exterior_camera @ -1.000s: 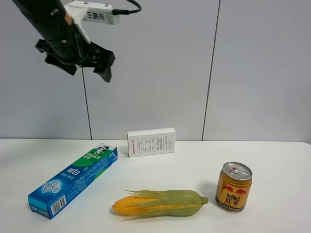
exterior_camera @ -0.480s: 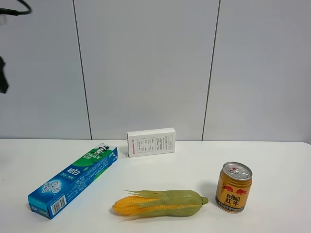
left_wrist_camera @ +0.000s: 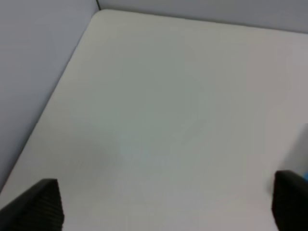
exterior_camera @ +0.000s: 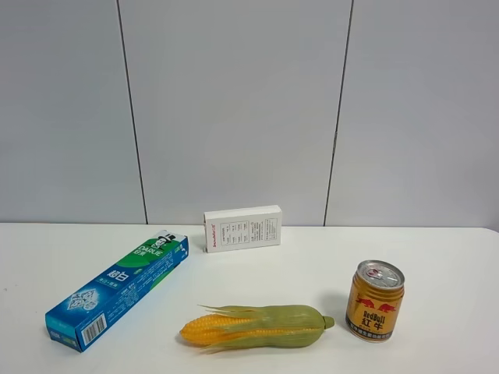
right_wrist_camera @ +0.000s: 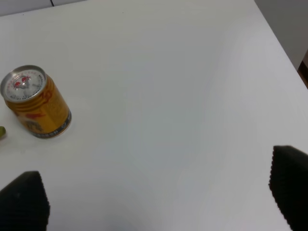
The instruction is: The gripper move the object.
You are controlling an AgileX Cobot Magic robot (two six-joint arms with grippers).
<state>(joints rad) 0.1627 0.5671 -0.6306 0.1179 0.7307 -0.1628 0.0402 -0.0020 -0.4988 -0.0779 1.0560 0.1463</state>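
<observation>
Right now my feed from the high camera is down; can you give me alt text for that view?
A gold drink can stands upright at the front right of a white table, with a corn cob lying to its left. A blue-green toothpaste box lies on the left, a white box stands at the back by the grey wall, and no arm or gripper is in view.

Bright, even light, faint shadows; sharp overhead view, soft, hazy left wrist view.
</observation>
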